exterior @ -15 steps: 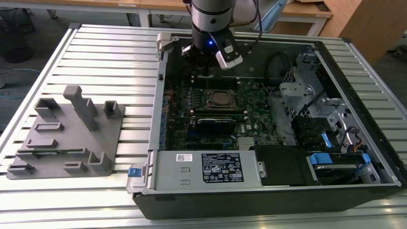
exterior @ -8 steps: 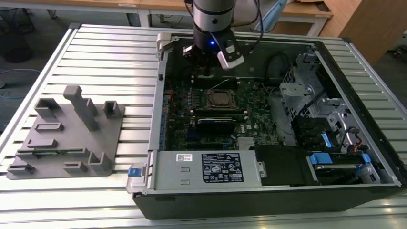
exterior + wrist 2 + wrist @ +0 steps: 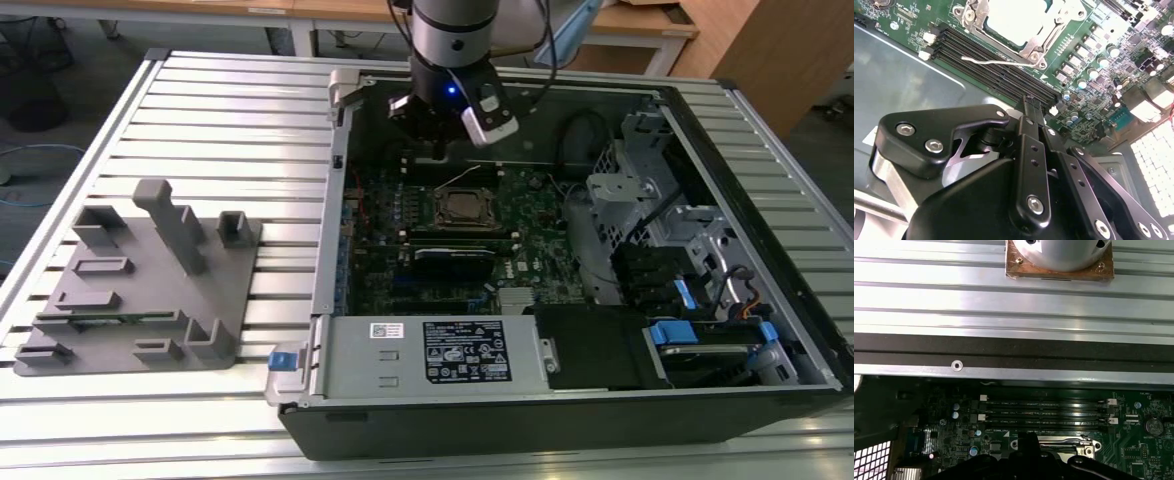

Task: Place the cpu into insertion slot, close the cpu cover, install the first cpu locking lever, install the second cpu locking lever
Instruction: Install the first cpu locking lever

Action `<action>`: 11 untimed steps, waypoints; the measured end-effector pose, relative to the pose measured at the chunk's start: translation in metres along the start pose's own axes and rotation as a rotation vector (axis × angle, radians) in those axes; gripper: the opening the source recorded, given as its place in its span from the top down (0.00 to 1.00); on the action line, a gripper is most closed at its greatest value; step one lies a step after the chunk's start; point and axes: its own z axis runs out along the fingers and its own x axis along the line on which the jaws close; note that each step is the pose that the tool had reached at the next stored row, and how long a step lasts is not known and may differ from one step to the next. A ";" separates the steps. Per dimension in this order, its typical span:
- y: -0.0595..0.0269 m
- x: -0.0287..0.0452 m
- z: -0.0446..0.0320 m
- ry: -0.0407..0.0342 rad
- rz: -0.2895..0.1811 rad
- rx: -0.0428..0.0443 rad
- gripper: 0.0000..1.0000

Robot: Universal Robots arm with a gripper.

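Gripper (image 3: 1029, 103), fingers together, near cpu cover (image 3: 1030, 48) edge.

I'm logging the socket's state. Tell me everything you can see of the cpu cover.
The cpu cover is a thin silver metal frame with a square cut-out. It appears to lie flat over the socket on the green motherboard. The cpu shows its pale face through the opening. Screw heads sit at the cover's visible corner. A thin wire lever stands free beside the edge nearest the memory slots, apparently unlatched. The gripper hangs nearby, apart from the cover.
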 end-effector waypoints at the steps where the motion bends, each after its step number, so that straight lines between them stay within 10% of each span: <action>1: 0.0000 -0.0004 0.0000 0.0000 0.000 0.0001 0.89; 11: 0.0000 -0.0015 0.0006 -0.0001 0.000 -0.0002 0.89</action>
